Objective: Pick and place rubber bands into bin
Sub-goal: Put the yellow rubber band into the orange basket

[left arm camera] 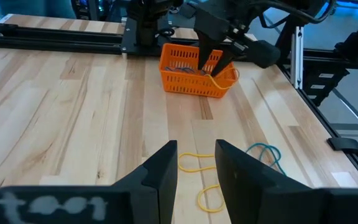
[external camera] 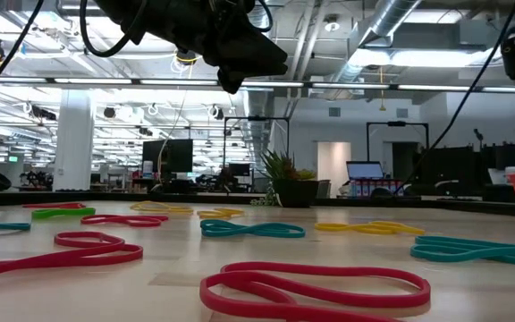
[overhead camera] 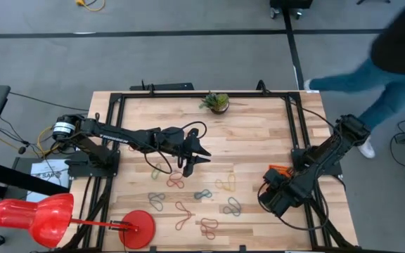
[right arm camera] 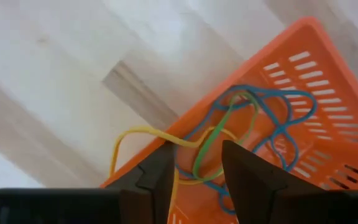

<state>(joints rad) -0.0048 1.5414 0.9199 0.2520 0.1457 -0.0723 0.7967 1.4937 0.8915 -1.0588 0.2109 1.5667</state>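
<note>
Several rubber bands point(overhead camera: 202, 195) in red, yellow, tan, green and grey-blue lie loose on the table's near middle. In the low view a red band point(external camera: 316, 291) lies closest. My left gripper point(left arm camera: 196, 168) is open and hangs well above the table point(external camera: 240, 54), over the far edge of the scatter point(overhead camera: 192, 158); nothing is between its fingers. The orange bin point(left arm camera: 197, 71) stands on the table at the right point(overhead camera: 280, 171). My right gripper point(right arm camera: 197, 171) is open, pointing down into it. Blue and green bands point(right arm camera: 260, 118) lie inside the bin. A yellow band point(right arm camera: 129, 140) drapes over its rim. My right gripper: the yellow band's inner strand point(right arm camera: 175, 180) runs along one finger point(right arm camera: 160, 177) at the bin's rim, but I cannot tell whether it touches that finger. The fingers stand apart, pointing down into the bin from above.
A small potted plant point(overhead camera: 217, 102) stands at the far edge. A red disc point(overhead camera: 138, 228) on a thin rod and a red bulbous object point(overhead camera: 30, 216) sit near left. Black rails point(overhead camera: 202, 93) frame the table. A person point(overhead camera: 371, 77) passes beyond the far right corner.
</note>
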